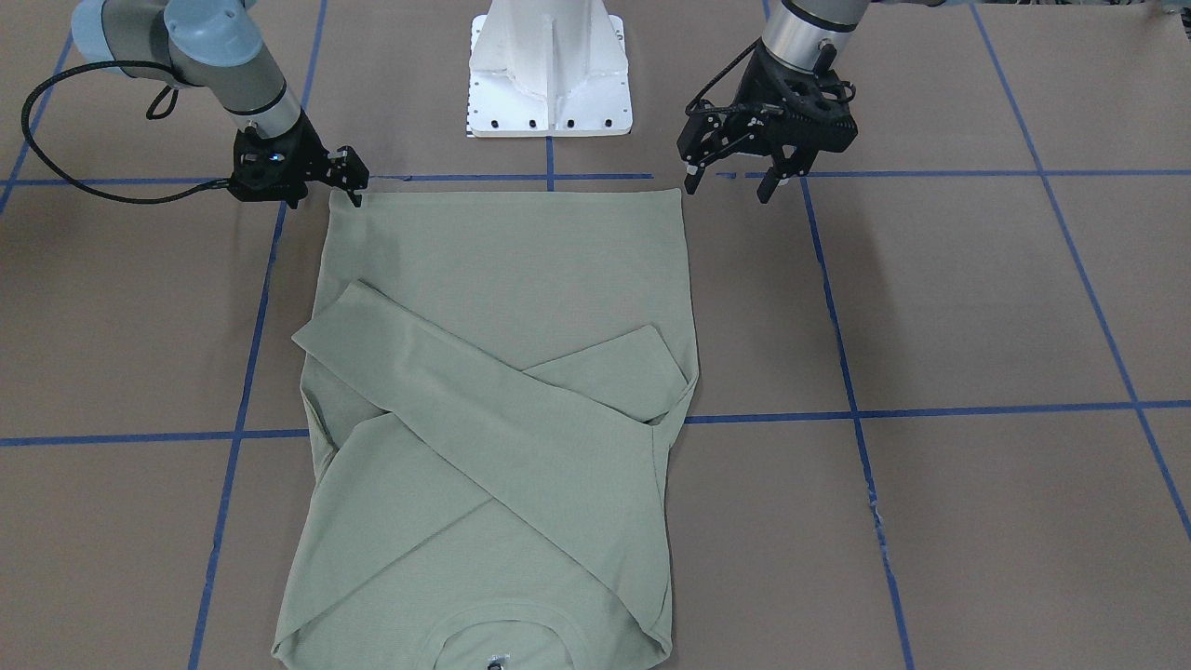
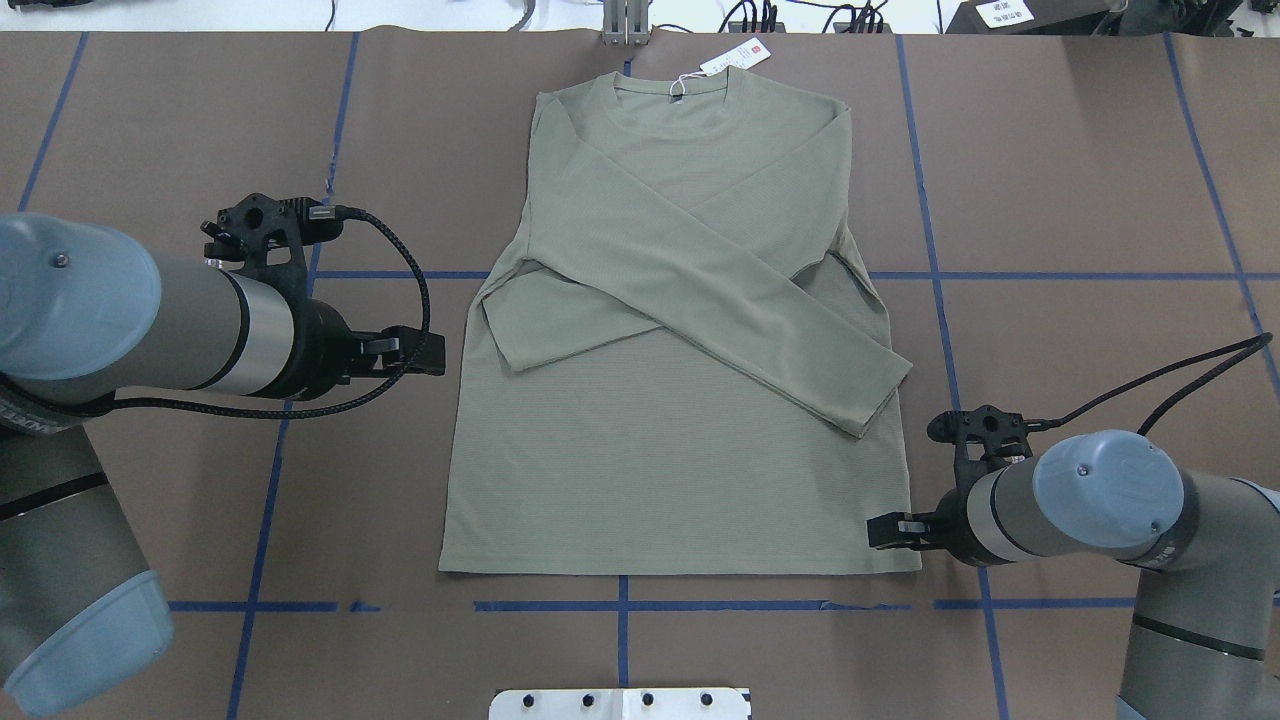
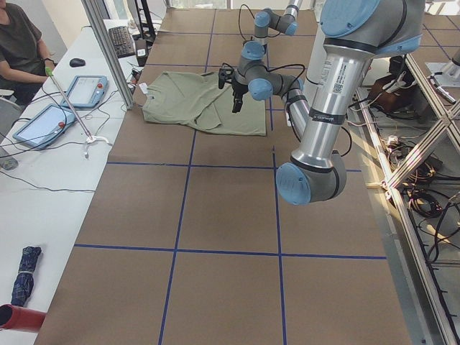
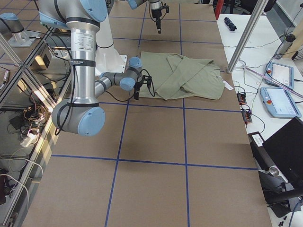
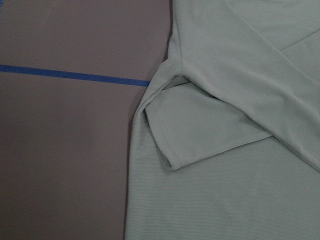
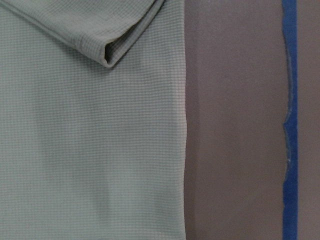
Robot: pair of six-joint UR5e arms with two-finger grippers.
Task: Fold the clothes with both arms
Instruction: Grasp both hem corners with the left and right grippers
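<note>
The sage-green shirt [image 2: 680,400] lies flat on the brown table, collar at the far side, hem toward my base, both sleeves folded across the chest. Its white hang tag [image 2: 735,57] sticks out past the collar. My left gripper [image 1: 730,186] is open and empty, hovering beside the hem corner on its side, clear of the cloth; it also shows in the overhead view [image 2: 415,353]. My right gripper [image 2: 900,530] is low at the other hem corner and looks open. The wrist views show only the shirt [image 5: 225,125] and its side edge [image 6: 90,140], no fingers.
The white pedestal base [image 1: 549,74] stands just behind the hem. Blue tape lines [image 2: 620,605] grid the table. In the exterior left view a person [image 3: 21,43] sits at a side desk with tablets [image 3: 90,90].
</note>
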